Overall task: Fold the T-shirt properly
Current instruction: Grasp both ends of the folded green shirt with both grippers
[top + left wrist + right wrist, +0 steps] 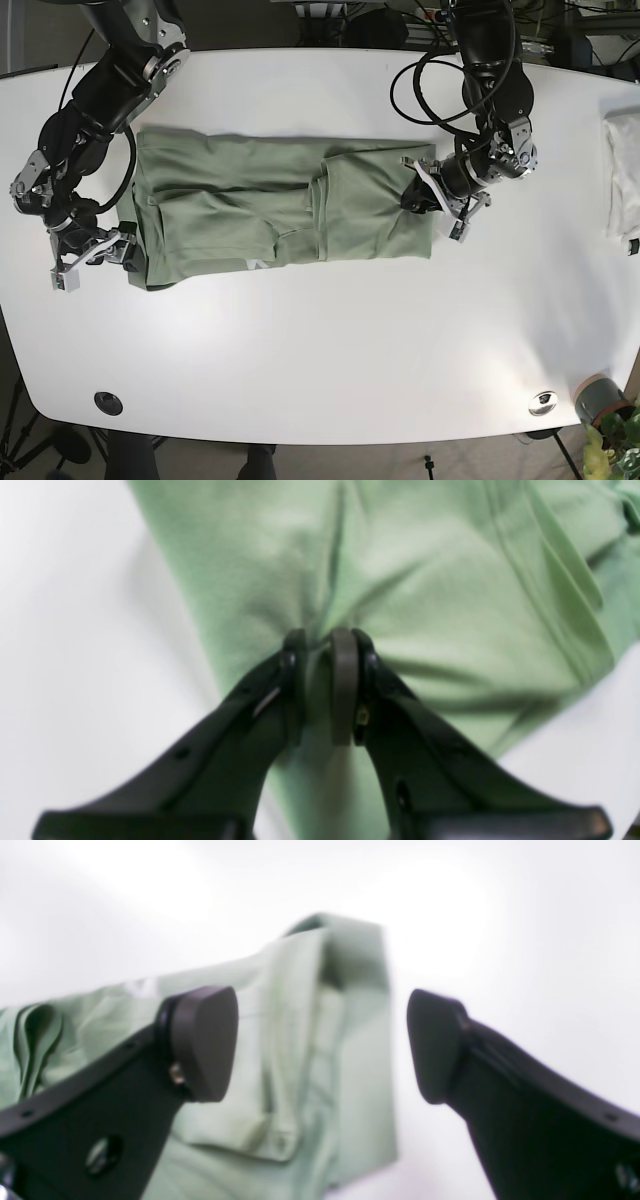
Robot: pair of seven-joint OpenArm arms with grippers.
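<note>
White table point(320, 340), green T-shirt point(260, 205), label seemingly unreadable

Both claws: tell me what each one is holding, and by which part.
The left claw is shut on the T-shirt, pinching the cloth near its short edge on the base view's right. The right claw is open, holding nothing.

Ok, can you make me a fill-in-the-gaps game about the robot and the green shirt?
1. The T-shirt lying on the table is light ____.
2. The left gripper is ____ on the shirt's cloth.
3. The right gripper has its jaws wide ____, holding nothing.
4. In the base view, a ____ cloth lies at the table's right edge.

Missing words: green; shut; open; white
</note>
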